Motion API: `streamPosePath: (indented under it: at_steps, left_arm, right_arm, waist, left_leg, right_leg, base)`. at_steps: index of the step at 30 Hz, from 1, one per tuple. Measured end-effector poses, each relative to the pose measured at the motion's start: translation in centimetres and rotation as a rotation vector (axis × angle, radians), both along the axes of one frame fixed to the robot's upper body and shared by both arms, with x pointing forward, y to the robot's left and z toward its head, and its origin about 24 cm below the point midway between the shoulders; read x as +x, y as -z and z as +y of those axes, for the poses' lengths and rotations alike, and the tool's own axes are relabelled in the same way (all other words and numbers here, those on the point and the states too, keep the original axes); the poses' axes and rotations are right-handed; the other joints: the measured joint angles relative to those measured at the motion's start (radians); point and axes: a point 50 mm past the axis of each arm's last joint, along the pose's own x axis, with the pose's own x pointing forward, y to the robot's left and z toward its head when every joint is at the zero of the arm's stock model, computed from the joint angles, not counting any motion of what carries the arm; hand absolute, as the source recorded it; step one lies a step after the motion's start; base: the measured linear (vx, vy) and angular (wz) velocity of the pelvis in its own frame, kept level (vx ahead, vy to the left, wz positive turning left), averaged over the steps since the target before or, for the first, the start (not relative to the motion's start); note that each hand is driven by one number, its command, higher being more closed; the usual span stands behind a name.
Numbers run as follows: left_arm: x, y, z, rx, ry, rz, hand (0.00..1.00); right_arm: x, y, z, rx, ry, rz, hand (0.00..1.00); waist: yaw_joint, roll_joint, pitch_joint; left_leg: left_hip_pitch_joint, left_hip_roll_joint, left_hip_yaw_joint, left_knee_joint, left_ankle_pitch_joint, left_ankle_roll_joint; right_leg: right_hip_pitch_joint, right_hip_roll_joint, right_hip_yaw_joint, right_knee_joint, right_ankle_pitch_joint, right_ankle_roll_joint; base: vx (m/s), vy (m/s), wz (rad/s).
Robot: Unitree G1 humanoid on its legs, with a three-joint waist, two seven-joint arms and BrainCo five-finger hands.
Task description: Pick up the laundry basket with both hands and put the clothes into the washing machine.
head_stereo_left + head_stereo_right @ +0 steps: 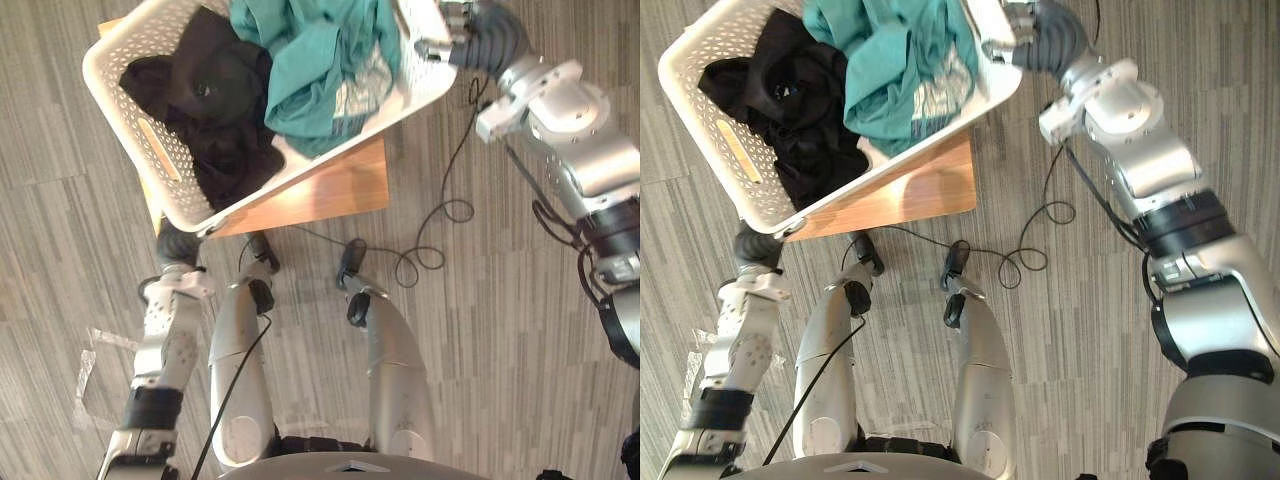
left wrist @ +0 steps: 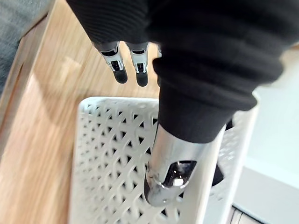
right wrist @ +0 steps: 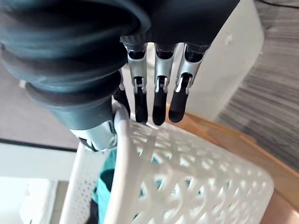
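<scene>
Grey plank floor (image 1: 480, 330) surrounds a small wooden counter (image 1: 340, 185), over which a tilted white mesh laundry basket (image 1: 130, 130) holds black clothes (image 1: 215, 100) and teal clothes (image 1: 320, 70). It looks light and stiff, but the loose cloth could spill, so opposite rims seem the best holds; the right robot hand (image 3: 161, 93) pinches the right rim (thumb inside, fingers outside). The left robot hand (image 2: 173, 154) meets the near corner, its fingers open, and whether the basket touches the counter is hidden.
</scene>
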Motion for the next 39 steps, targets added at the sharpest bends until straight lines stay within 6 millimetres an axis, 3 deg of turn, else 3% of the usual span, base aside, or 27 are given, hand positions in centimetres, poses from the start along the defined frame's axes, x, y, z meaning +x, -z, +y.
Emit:
streamPosePath:
  at_steps: [3, 6, 9, 12, 15, 19, 21, 27, 34, 39]
  left_arm:
    - [-0.8, -0.1, 1.5, 0.002, -0.073, 0.001, 0.00]
    - [-1.9, -2.9, 3.0, 0.042, -0.128, -0.110, 0.00]
    - [-2.7, -5.7, 4.9, 0.149, -0.169, -0.195, 0.00]
    - [-2.8, -7.1, 5.9, 0.212, -0.153, -0.218, 0.00]
    - [-2.2, -7.5, 5.7, 0.263, -0.082, -0.207, 0.00]
    - [0.3, -5.9, 4.8, 0.286, 0.088, -0.094, 0.00]
    - [1.3, -5.6, 5.2, 0.283, 0.085, -0.057, 0.00]
    - [4.4, -7.5, 5.7, 0.372, 0.006, -0.046, 0.00]
    - [4.4, -10.0, 5.2, 0.323, -0.139, -0.153, 0.00]
    - [2.2, -14.2, 3.8, 0.447, -0.217, -0.362, 0.00]
  right_arm:
    - [-0.7, 2.3, -0.1, -0.053, -0.023, 0.052, 1.00]
    - [-1.3, 4.6, -0.5, -0.089, -0.036, 0.116, 1.00]
    - [-1.7, 5.7, -0.6, -0.094, -0.053, 0.152, 1.00]
    - [-1.6, 5.9, -0.3, -0.088, -0.064, 0.158, 1.00]
    - [-1.6, 6.0, -0.2, -0.084, -0.070, 0.159, 1.00]
    - [-1.4, 5.8, 0.9, -0.107, -0.101, 0.157, 1.00]
    - [-1.3, 5.8, 1.5, -0.113, -0.119, 0.158, 1.00]
    - [-1.0, 5.9, 3.3, -0.068, -0.166, 0.146, 1.00]
    - [-0.5, 5.7, 4.1, 0.016, -0.169, 0.121, 1.00]
    - [-0.5, 5.2, 3.6, 0.068, -0.148, 0.089, 1.00]
  waist:
    - [0.005, 0.000, 0.000]
    - [0.006, 0.000, 0.000]
    - [0.013, -0.001, 0.000]
    - [0.017, -0.001, 0.000]
    - [0.023, -0.001, 0.000]
    - [0.023, -0.001, 0.000]
    - [0.019, -0.001, 0.000]
    - [0.005, -0.002, 0.001]
    - [-0.003, -0.003, 0.001]
    - [0.002, -0.006, 0.003]
  left_leg:
    - [0.015, -0.021, -0.006, -0.004, 0.003, 0.001]
    - [0.027, -0.041, -0.033, 0.002, 0.002, 0.002]
    - [0.030, -0.050, -0.047, 0.017, -0.004, 0.002]
    - [0.030, -0.056, -0.051, 0.019, -0.004, 0.003]
    - [0.030, -0.057, -0.051, 0.019, -0.002, 0.005]
    - [0.030, -0.056, -0.051, 0.018, 0.000, 0.009]
    - [0.029, -0.056, -0.050, 0.019, 0.000, 0.009]
    - [0.010, -0.037, -0.051, 0.052, -0.012, 0.014]
    - [0.010, -0.034, -0.045, 0.048, -0.013, 0.014]
    - [0.010, -0.036, -0.044, 0.048, -0.013, 0.015]
  right_leg:
    - [0.004, -0.025, -0.004, 0.036, -0.019, 0.002]
    - [0.027, -0.050, -0.028, 0.070, -0.041, -0.003]
    - [0.033, -0.066, -0.033, 0.101, -0.067, 0.004]
    - [0.033, -0.073, -0.036, 0.113, -0.071, 0.002]
    - [0.033, -0.074, -0.037, 0.113, -0.069, -0.001]
    - [0.033, -0.074, -0.037, 0.110, -0.068, -0.001]
    - [0.033, -0.073, -0.037, 0.111, -0.068, -0.001]
    - [0.027, -0.060, -0.034, 0.109, -0.061, -0.001]
    - [0.025, -0.054, -0.029, 0.093, -0.052, -0.001]
    - [0.026, -0.055, -0.028, 0.091, -0.048, 0.001]
  base:
    - [0.00, -0.024, 0.23]
    - [0.01, -0.022, 0.30]
    - [0.01, -0.054, 0.19]
    - [0.01, -0.064, 0.07]
    - [0.03, -0.061, 0.02]
    - [0.03, -0.053, 0.00]
    - [0.04, -0.059, -0.02]
    - [0.03, -0.049, -0.06]
    - [0.01, -0.017, -0.03]
    - [0.00, 0.000, 0.00]
